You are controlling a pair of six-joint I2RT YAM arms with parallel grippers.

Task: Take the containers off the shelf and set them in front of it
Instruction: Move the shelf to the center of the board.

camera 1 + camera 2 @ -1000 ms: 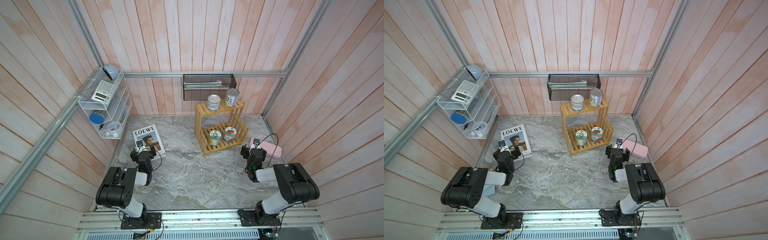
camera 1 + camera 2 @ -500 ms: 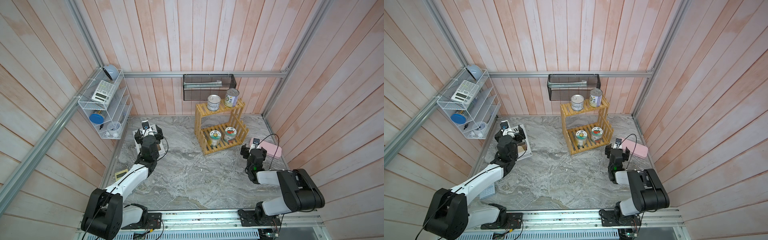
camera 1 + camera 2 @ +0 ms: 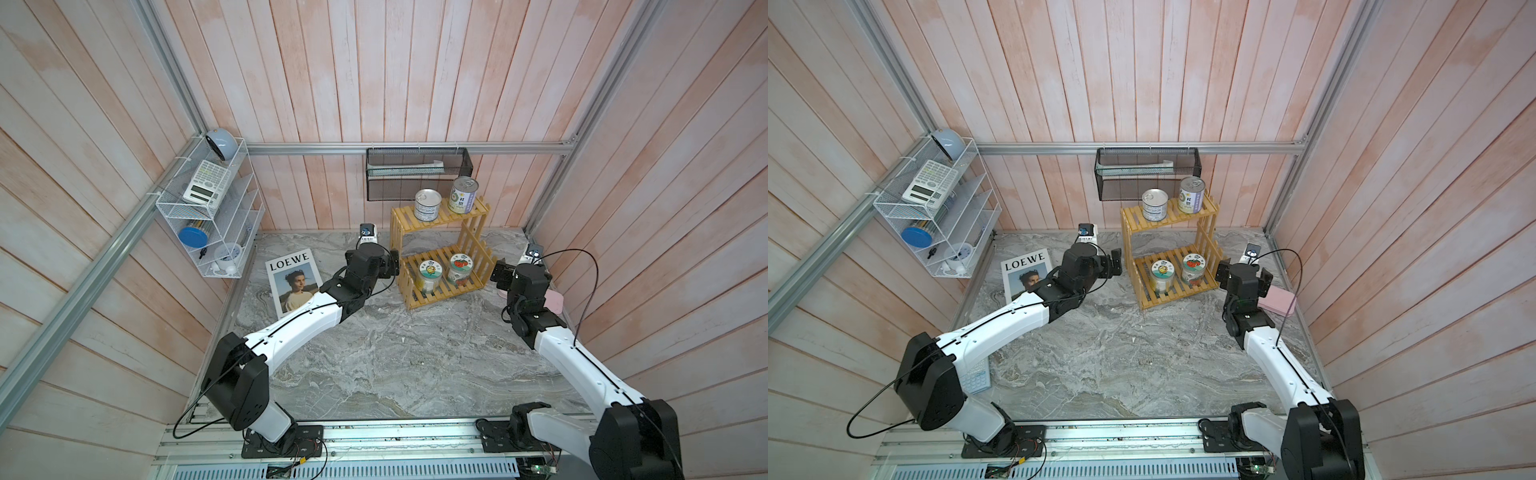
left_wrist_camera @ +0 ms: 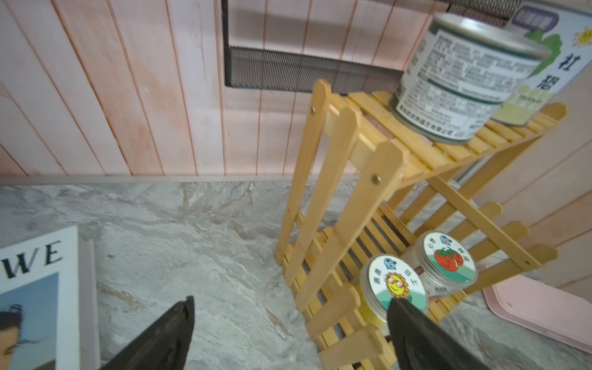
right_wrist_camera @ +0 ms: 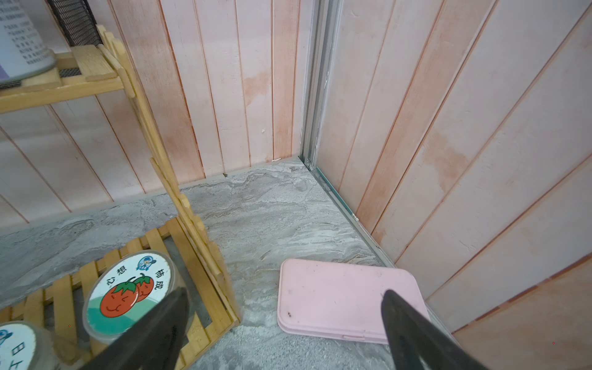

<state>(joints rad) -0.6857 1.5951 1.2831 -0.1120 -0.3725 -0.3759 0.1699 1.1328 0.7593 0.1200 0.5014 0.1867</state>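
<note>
A: Shelf (image 3: pixel 434 225) load?
B: White-label can (image 3: pixel 427 204), purple-label can (image 3: pixel 463 195) on top tier; sun-lid jar (image 3: pixel 430 275), tomato-lid jar (image 3: pixel 460 268) on bottom tier.
A: Grip?
B: Left end effector (image 4: pixel 293 301) wide, empty, near sun-lid jar. Right end effector (image 5: pixel 285 292) wide, empty, near tomato-lid jar.

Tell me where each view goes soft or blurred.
Left wrist view: the white-label can is smeared along its rim, the sunflower-lid jar reads crisp, the left hand is dark and soft. Right wrist view: the tomato-lid jar and pink case are sharp, the right hand out of focus. In both top views, even light, the shelf sharp.
</note>
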